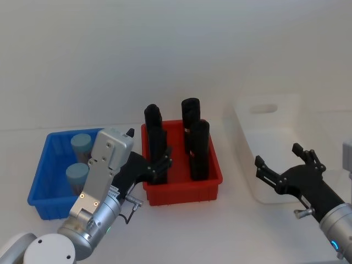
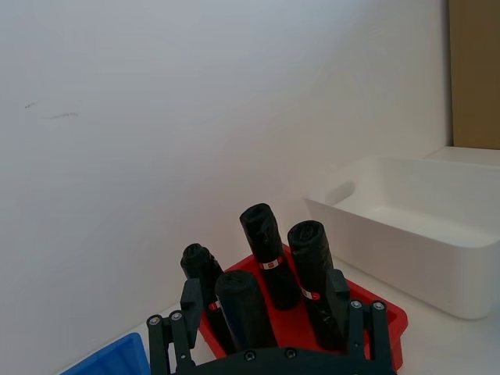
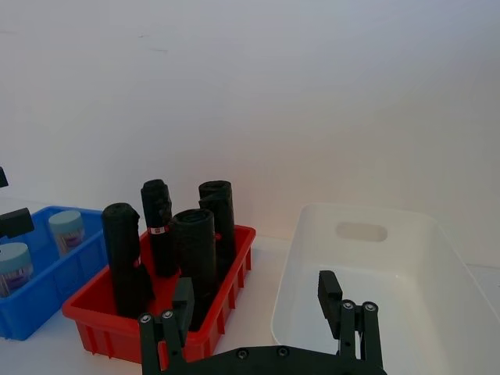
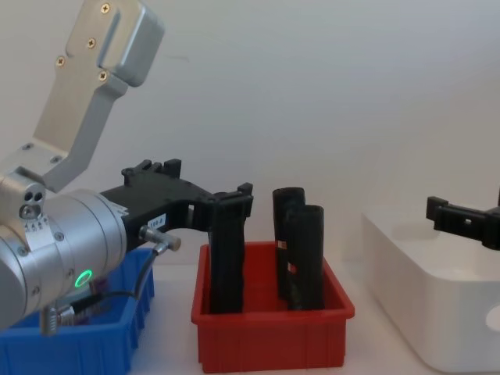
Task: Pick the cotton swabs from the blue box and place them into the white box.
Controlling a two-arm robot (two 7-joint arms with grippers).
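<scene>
The white desk (image 1: 231, 231) carries three containers in a row. Largest is the white box (image 1: 269, 118), at the robot's right, with nothing inside it. The right pincer (image 1: 277, 154) hangs above the box's near end, its two fingers spread wide and holding nothing.

In the middle sits a red bin (image 1: 181, 193) with four black rolls (image 1: 199, 148) standing upright in it. The left pincer (image 1: 160, 165) is at the bin's near-left corner, between the blue box and the red bin. Its fingers are also wide apart and it grips nothing. Its fingertips are right by the near-left roll, and I cannot tell whether they touch it.

At the robot's left is the blue box (image 1: 39, 173), about as big as the red bin. Two jars of cotton swabs (image 1: 77, 174) stand upright inside it, pale blue lids up, one behind the other, the nearer partly hidden by the left arm.
</scene>
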